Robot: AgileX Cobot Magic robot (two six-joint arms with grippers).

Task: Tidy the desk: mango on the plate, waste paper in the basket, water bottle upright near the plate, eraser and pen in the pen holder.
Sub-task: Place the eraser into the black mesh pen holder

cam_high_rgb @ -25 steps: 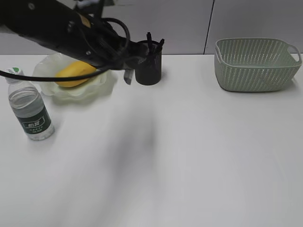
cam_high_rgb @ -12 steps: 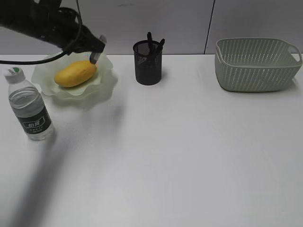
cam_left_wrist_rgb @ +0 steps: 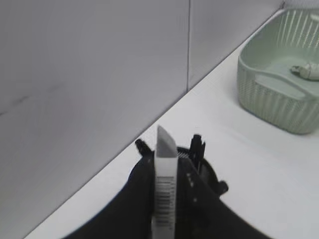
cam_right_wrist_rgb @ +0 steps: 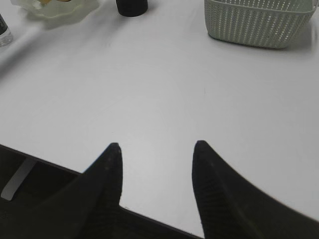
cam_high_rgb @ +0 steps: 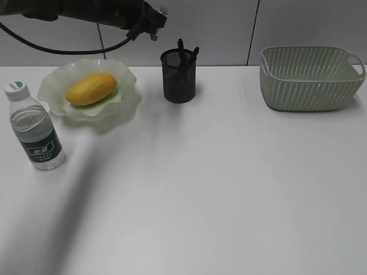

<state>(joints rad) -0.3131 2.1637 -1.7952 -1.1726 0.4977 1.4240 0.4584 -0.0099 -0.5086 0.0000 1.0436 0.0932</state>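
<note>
My left gripper [cam_high_rgb: 156, 23] is high at the back, up and to the left of the black mesh pen holder [cam_high_rgb: 179, 75]. It is shut on a white eraser with a barcode sleeve [cam_left_wrist_rgb: 165, 184]. In the left wrist view the holder's rim [cam_left_wrist_rgb: 208, 167] and its pens show just beyond the eraser. The yellow mango [cam_high_rgb: 90, 89] lies on the pale green plate [cam_high_rgb: 57, 80]. The water bottle [cam_high_rgb: 35, 129] stands upright in front of the plate. Crumpled paper [cam_left_wrist_rgb: 309, 71] lies in the green basket [cam_high_rgb: 309, 77]. My right gripper [cam_right_wrist_rgb: 157, 147] is open and empty over the table's near edge.
The white table [cam_high_rgb: 218, 183] stretches from the holder to the front edge. A grey wall runs right behind the plate, the holder and the basket. The table's front edge shows under my right gripper in the right wrist view.
My left gripper, still shut on the eraser, swung left from beside the pen holder to over the plate, then rose and moved right towards the holder. The other objects have not moved.
</note>
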